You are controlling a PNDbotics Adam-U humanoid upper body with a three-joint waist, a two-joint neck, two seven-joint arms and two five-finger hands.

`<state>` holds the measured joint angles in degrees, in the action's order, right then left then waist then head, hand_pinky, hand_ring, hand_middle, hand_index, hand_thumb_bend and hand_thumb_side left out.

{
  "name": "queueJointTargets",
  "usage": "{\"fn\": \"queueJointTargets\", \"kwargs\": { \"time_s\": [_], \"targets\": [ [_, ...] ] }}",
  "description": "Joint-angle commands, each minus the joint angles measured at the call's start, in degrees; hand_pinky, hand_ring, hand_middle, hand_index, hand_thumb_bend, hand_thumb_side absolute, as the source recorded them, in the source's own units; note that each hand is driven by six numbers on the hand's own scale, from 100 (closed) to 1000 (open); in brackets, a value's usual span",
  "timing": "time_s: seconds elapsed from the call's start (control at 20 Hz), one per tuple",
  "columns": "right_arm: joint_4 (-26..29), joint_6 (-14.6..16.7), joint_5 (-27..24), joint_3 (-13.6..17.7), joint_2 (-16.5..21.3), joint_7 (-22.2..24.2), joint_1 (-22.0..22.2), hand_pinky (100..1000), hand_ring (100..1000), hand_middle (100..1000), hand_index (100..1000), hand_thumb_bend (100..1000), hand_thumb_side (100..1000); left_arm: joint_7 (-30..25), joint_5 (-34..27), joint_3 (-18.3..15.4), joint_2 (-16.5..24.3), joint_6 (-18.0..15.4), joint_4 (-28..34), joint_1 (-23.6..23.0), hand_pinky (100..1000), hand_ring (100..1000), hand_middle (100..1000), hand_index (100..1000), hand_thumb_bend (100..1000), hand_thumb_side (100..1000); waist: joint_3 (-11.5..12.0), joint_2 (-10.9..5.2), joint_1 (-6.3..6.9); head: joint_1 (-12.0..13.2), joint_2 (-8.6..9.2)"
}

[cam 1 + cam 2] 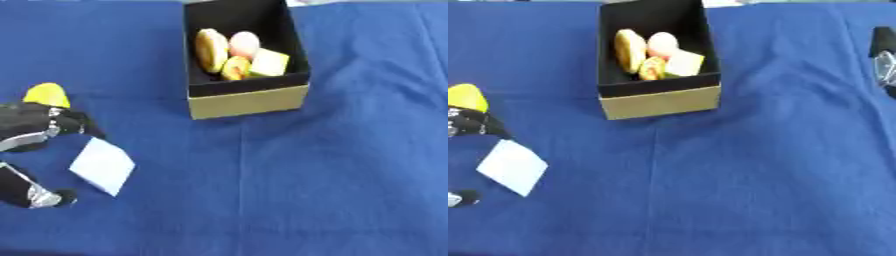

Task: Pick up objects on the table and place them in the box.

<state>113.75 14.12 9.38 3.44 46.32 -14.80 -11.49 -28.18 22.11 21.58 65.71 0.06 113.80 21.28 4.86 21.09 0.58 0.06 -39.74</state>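
Observation:
A white cube-shaped block lies on the blue cloth at the left. My left hand [35, 125] is spread around it, upper fingers [74, 122] just above its top corner and thumb [48, 197] near its lower corner; I cannot tell whether they touch it. A yellow rounded object [46, 94] sits just behind this hand. The open box [249, 100], black inside with a tan front wall, stands at the top centre. It holds a round yellow-brown item [210, 50], a pink egg shape [244, 44], a pale yellow block [270, 62] and a small orange piece [234, 67]. Part of my right hand [884, 55] shows at the right edge.
The blue cloth [332, 175] covers the whole table, with creases running to the right of the box. A pale object [721, 3] peeks in at the top edge behind the box.

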Motion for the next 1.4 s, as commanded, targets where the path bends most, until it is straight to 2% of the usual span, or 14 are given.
{"fn": "queueJointTargets", "kwargs": {
  "time_s": [0.05,0.35,0.6,0.85,1.1,1.4],
  "targets": [
    [0.84,-0.44,0.4,0.09,0.08,-0.16,-0.07,750,766,677,775,170,132,-2.04,0.56,0.5,0.23,2.15,0.79,1.48,883,836,806,892,475,250,-0.07,-0.82,0.05,0.41,0.69],
    [0.84,-1.48,0.67,-0.53,-1.34,-0.4,0.61,744,762,672,774,159,142,-3.13,0.87,1.25,-0.87,5.18,0.79,4.09,883,839,809,895,452,240,0.12,-0.53,0.17,0.42,0.9],
    [0.84,-1.75,0.81,-0.73,-2.04,-0.63,0.86,743,761,671,775,155,147,-4.53,1.68,1.94,-1.3,6.57,0.79,5.58,873,825,791,862,374,209,-0.04,-0.29,0.25,0.8,1.13],
    [0.84,-2.04,0.93,-0.75,-2.81,-0.96,1.15,740,760,670,775,147,154,-6.74,1.36,2.38,-1.55,6.51,0.79,6.03,873,825,789,845,391,212,-0.18,0.03,0.36,1.02,1.44],
    [0.84,-2.31,0.75,-0.77,-3.6,-1.21,0.99,737,758,667,774,137,161,-10.65,0.88,2.81,-2.03,5.61,0.79,6.41,876,828,795,852,414,173,-0.32,0.37,0.39,1.38,1.82],
    [0.84,-2.73,0.49,-0.91,-4.46,-1.34,0.98,734,755,665,773,129,169,-13.7,1.99,2.95,-2.91,6.91,0.79,6.69,869,819,779,856,402,132,-0.35,0.66,0.31,1.48,2.11]
  ]
}}
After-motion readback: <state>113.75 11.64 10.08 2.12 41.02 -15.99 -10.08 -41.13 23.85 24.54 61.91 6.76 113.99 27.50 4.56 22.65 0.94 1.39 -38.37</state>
